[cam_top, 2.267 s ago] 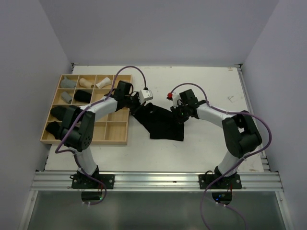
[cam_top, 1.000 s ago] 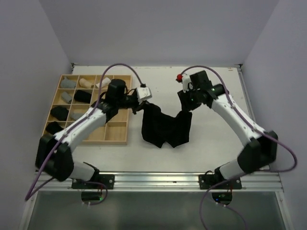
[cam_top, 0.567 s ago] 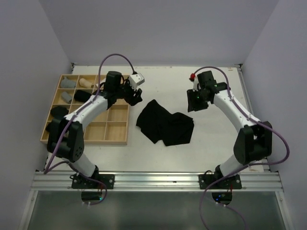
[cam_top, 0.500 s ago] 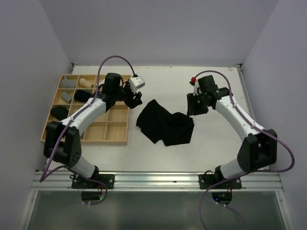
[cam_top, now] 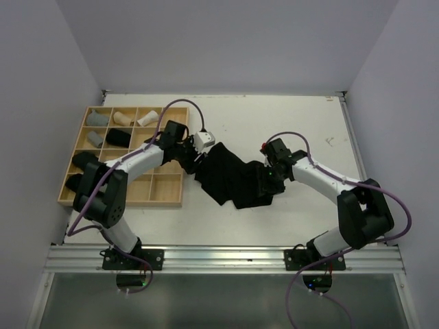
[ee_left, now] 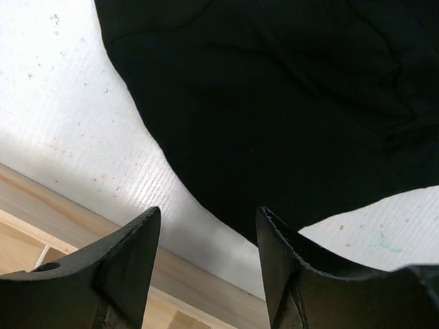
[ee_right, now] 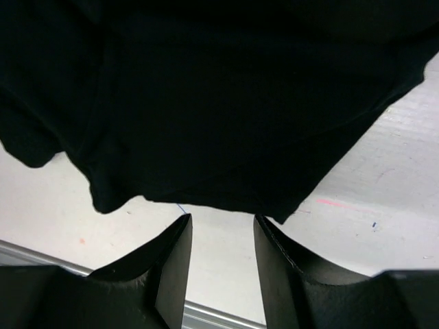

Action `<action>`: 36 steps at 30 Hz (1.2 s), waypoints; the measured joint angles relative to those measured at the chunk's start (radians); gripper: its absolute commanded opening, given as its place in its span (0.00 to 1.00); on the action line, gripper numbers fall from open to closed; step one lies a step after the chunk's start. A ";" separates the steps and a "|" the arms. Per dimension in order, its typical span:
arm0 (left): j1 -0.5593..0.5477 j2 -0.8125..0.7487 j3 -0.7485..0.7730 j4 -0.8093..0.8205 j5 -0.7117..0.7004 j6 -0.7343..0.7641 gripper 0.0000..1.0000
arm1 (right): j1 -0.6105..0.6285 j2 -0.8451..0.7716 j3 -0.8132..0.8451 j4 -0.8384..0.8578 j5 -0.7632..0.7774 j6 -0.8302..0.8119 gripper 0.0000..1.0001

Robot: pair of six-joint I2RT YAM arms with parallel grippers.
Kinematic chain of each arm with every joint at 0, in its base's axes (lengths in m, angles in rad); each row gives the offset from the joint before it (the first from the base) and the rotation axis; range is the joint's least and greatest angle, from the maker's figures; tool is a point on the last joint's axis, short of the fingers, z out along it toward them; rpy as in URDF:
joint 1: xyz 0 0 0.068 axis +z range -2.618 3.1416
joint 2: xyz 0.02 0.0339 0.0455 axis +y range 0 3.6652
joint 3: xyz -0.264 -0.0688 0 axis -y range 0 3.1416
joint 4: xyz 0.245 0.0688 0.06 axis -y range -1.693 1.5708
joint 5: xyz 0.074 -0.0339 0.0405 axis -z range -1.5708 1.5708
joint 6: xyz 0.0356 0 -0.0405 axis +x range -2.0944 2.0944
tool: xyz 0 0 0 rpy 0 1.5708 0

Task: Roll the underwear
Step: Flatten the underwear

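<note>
At the left of the overhead view the wooden grid tray (cam_top: 167, 201) already holds finished work: a grey roll (cam_top: 97, 118), a beige roll (cam_top: 123, 118) and a white roll (cam_top: 146, 118) in its top row, and a black roll (cam_top: 118, 137) in the row below. Dark shapes at its lower left are partly hidden by the arm. Its lower right compartments show bare wood, so I judge more rolls are due

The black underwear (cam_top: 233, 179) lies spread and rumpled mid-table, and its rolling looks not yet begun. The left gripper (cam_top: 195, 159) sits low at the cloth's left edge, just beside the tray's right rim. Its fingers (ee_left: 130, 264) are spread with a corner of the cloth reaching in between them. At the cloth's right edge the right gripper (cam_top: 271, 177) is likewise released, its fingers (ee_right: 171, 267) apart and the hem just beyond the tips, nothing held

Room is tight on the left, where the tray rim crowds that gripper. The table (cam_top: 315, 123) is bare toward the upper right, while the strip down to the metal rail (cam_top: 226, 255) is narrower
</note>
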 measured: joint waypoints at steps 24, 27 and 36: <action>-0.032 0.109 0.006 0.001 -0.071 0.000 0.60 | 0.035 0.026 -0.080 0.104 0.186 -0.005 0.33; -0.032 0.112 0.008 0.000 -0.071 0.000 0.60 | 0.037 0.006 -0.080 0.098 0.185 -0.018 0.33; -0.035 0.135 0.026 -0.006 -0.063 -0.001 0.60 | 0.057 -0.034 -0.019 0.066 0.182 -0.083 0.43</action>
